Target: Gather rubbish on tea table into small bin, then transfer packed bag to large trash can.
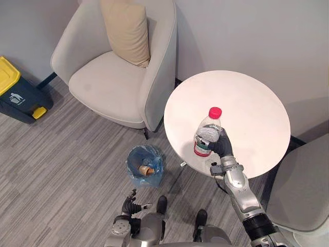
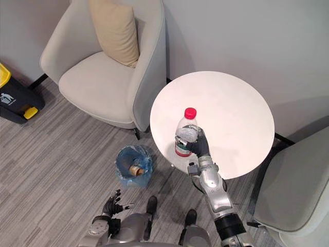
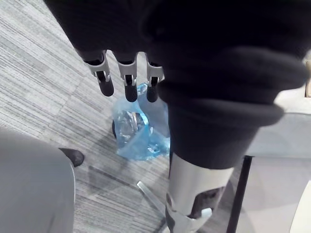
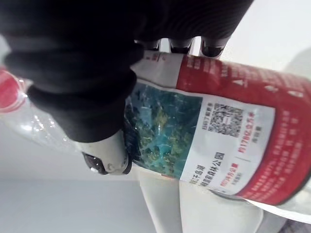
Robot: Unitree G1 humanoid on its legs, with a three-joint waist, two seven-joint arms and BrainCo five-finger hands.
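Observation:
A clear plastic bottle (image 1: 207, 132) with a red cap and a red label is held upright above the near edge of the round white tea table (image 1: 247, 105). My right hand (image 1: 221, 144) is shut on the bottle (image 4: 214, 141), thumb and fingers curled round its labelled body. On the floor left of the table sits the small bin (image 1: 145, 165) lined with a blue bag, with some rubbish inside; it also shows past my left fingers (image 3: 127, 85) as the bin (image 3: 137, 128). My left hand (image 1: 129, 206) hangs well above the floor, fingers relaxed and empty.
A beige armchair (image 1: 115, 72) with a tan cushion stands behind the bin. A dark large trash can (image 1: 18, 95) with a yellow lid sits at the far left by the wall. Another grey chair (image 1: 303, 185) is at the right. Grey carpet lies around the bin.

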